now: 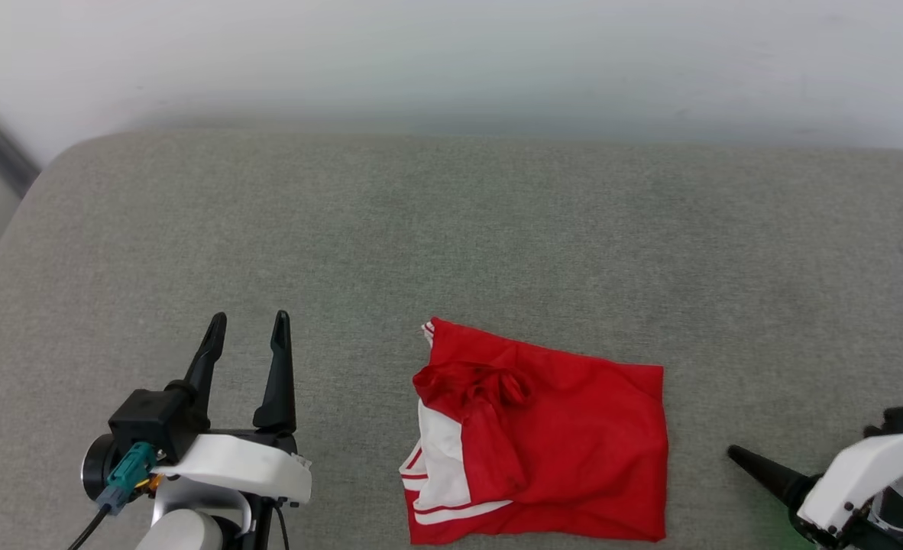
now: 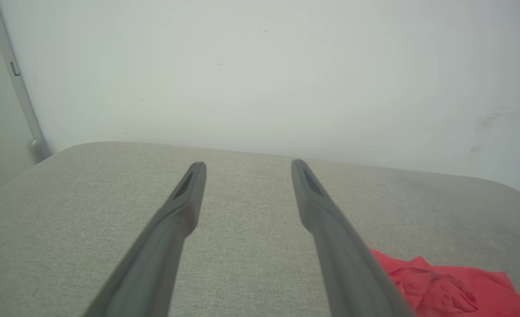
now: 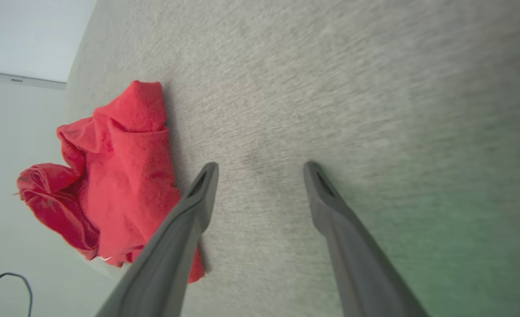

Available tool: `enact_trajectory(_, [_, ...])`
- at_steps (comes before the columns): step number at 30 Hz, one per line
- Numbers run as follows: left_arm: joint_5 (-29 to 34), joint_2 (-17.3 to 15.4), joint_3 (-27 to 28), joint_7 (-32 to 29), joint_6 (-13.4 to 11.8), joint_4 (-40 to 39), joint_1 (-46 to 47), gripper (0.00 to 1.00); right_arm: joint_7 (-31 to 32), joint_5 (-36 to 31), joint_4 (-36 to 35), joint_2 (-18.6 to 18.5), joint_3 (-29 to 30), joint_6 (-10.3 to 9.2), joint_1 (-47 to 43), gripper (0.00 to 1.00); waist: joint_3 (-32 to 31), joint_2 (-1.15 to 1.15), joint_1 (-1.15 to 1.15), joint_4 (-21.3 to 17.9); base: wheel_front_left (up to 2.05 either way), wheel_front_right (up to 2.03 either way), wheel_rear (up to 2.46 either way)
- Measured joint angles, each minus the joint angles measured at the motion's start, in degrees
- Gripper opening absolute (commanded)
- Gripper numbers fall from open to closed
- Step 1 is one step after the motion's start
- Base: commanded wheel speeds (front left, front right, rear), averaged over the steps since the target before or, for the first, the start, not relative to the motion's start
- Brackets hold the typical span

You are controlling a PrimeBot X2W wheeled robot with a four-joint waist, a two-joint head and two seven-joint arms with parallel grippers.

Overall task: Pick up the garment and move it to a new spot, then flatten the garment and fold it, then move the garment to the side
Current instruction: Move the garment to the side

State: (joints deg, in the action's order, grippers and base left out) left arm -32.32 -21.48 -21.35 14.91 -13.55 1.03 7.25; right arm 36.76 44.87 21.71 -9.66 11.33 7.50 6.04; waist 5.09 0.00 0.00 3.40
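Head view shows one garment (image 1: pixel 551 435), red with white striped sleeve panels. It lies loosely folded at the near edge of a single grey padded surface (image 1: pixel 451 229), a little right of middle. There are two grippers, each with two dark fingers. The left gripper (image 1: pixel 249 321) sits at the near left, well apart from the garment, its fingers spread and empty and pointing toward the far white wall (image 1: pixel 451 61). The right gripper (image 3: pixel 260 165), low at the near right, points left toward the garment; its fingers also stand apart, holding nothing, near the cloth's right edge.
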Motion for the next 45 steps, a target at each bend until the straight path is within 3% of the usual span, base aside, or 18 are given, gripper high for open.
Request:
enact_trajectory(3, [0.6, 0.8, 0.6, 0.0, 0.8, 0.2, 0.6, 1.0, 7.4, 6.1, 1.7, 1.7, -0.9, 0.01, 2.9, 1.0, 1.2, 0.0, 0.0, 1.5, 0.0, 0.0, 0.0])
enact_trajectory(11, [2.5, 2.7, 1.9, 0.0, 2.8, 1.1, 1.8, 1.0, 12.0, 11.0, 5.3, 3.8, -5.3, 0.07, 8.3, 1.0, 4.4, 0.0, 0.0, 4.6, 0.0, 0.0, 0.0])
enact_trajectory(13, [3.0, 3.1, 2.2, 0.0, 3.1, 1.4, 2.1, 1.0, 12.3, 10.9, 6.3, 3.6, -5.9, 0.08, 9.1, 0.0, 4.7, 0.0, 0.0, 5.3, 0.0, 0.0, 0.0])
enact_trajectory(20, [4.4, 3.6, 3.3, 0.0, 3.6, 2.2, 1.2, 1.0, 10.0, 9.1, 4.9, 2.0, -9.6, 0.03, 9.5, 0.0, 3.7, 0.0, 0.0, 4.9, 0.0, 0.0, 0.0])
enact_trajectory(21, [4.9, 3.4, 3.9, 0.1, 3.5, 2.4, 0.2, 1.0, 7.9, 5.4, 1.6, -1.0, -12.9, 0.02, 9.7, 0.0, 3.1, 0.0, 0.0, 3.4, 0.0, 0.0, 0.0])
enact_trajectory(27, [5.1, 2.9, 5.0, 0.2, 3.3, 1.8, -1.0, 1.0, 3.7, -6.4, -3.0, -8.2, -17.9, 0.02, 10.7, 0.0, 2.2, 0.0, 0.0, -1.7, 0.0, 0.0, 0.0])
enact_trajectory(31, [5.4, 2.7, 5.2, 0.2, 3.5, 0.9, -1.0, 1.0, 2.9, -13.5, -4.6, -10.8, -19.3, 0.01, 13.1, 0.0, 2.2, 0.0, 0.0, -6.3, 0.0, 0.0, 0.0])
enact_trajectory(39, [6.9, 2.2, 3.6, -0.5, 4.6, -1.3, 2.7, 1.0, 2.5, -23.1, -5.9, -15.5, -18.3, 0.02, 17.9, 0.0, 4.9, 0.0, 0.0, -15.4, 0.0, 0.0, 0.0])
enact_trajectory(45, [9.0, 0.6, 1.9, -2.8, 6.0, -3.7, 8.0, 1.0, -2.8, -26.4, -2.3, -17.8, -14.0, 0.03, 23.2, 0.0, 11.2, 0.0, 0.0, -19.2, 0.0, 0.0, 0.0])
